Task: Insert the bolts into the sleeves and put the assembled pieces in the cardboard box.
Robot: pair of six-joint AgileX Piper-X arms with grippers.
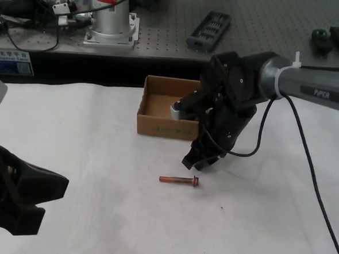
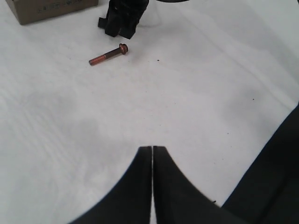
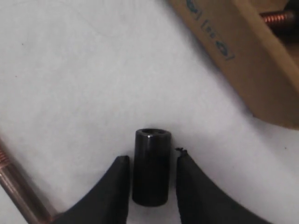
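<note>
From the high view, the cardboard box [image 1: 158,125] is sitting open on the white bench [image 1: 98,157]. The right arm is hanging over the box's front corner and hiding part of the inside. The right fingers [image 1: 197,157] are pointing down just in front of the box, and a copper bolt [image 1: 179,180] is lying flat on the bench near them. The left fingers [image 1: 21,195] are hanging well apart from all this, at the near edge. In the left wrist view, the left fingers [image 2: 135,186] are pressing together, closed and holding nothing. The bolt [image 2: 109,54] is lying far ahead of them, beside the right fingers [image 2: 120,21] and a corner of the box [image 2: 51,9]. In the right wrist view, the box [image 3: 233,60] is holding a second bolt [image 3: 278,18], with just its copper end peeking out. The right fingers [image 3: 112,196] are standing a little open, one on each side of the black sleeve [image 3: 151,172]. A thin gap is showing on each side, so they are not squeezing it. The first bolt [image 3: 16,184] is lying close by.
</note>
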